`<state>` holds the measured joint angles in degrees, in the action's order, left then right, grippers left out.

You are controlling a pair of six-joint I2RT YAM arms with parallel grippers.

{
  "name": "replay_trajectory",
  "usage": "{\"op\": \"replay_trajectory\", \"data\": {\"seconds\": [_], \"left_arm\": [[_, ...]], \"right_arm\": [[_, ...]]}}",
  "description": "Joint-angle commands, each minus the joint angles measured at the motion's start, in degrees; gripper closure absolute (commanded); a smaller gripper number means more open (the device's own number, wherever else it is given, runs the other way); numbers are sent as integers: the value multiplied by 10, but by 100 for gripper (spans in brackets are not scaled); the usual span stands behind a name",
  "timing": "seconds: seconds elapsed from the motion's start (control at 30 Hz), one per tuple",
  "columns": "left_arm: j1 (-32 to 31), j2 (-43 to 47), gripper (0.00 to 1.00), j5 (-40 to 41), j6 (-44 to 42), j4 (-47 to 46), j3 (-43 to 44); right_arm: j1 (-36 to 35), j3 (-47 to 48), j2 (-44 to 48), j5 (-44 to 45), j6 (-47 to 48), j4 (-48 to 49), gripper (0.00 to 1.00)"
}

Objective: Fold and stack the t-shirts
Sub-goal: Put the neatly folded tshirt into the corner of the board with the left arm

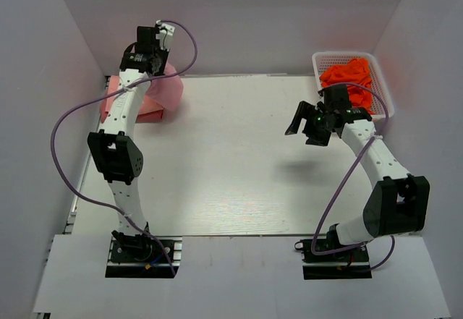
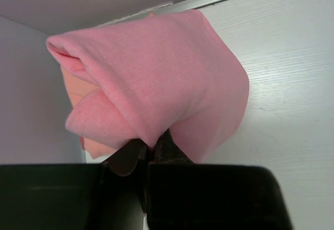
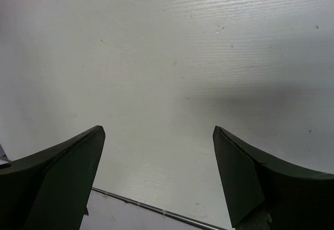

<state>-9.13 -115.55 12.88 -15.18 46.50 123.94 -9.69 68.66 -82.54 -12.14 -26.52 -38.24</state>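
White walls (image 1: pixel 231 22) close in a pale wood-grain table (image 1: pixel 231 181) on three sides, and most of the work sits at its far left corner. There the left jaws are pressed together on a fold of the rose pink t-shirt (image 2: pixel 172 73). They hold it up by its upper part, well above the table, so the cloth hangs down from them rather than lying flat. The paler salmon t-shirt (image 2: pixel 77 92) shows just behind and under that cloth and touches it. It is close against the left wall, though how neatly it is folded cannot be told from here. The grip on a doubled edge looks chosen to keep the layers together while the rose shirt is carried onto the salmon one, so the step in hand is probably the stacking. The hanging cloth seems not yet settled, and soft cotton like this may slump open once it is let go. The right jaws are spread wide over bare table toward the right edge and hold nothing, apparently parked clear of the left arm's work. Just beyond them, at the far right corner, a white basket (image 1: pixel 316 62) holds crumpled orange-red cloth (image 1: pixel 349 79).
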Motion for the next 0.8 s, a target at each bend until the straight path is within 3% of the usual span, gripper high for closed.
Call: {"op": "replay_trajectory", "data": {"seconds": [0.0, 0.5, 0.77], "left_arm": [[30, 2, 100, -19, -36, -49, 20], [159, -78, 100, -73, -30, -84, 25], [193, -103, 100, -81, -25, -77, 18]], "right_arm": [[3, 40, -5, -10, 6, -24, 10], [3, 96, -65, -12, 3, -37, 10], [2, 93, -74, -19, -8, -33, 10]]}}
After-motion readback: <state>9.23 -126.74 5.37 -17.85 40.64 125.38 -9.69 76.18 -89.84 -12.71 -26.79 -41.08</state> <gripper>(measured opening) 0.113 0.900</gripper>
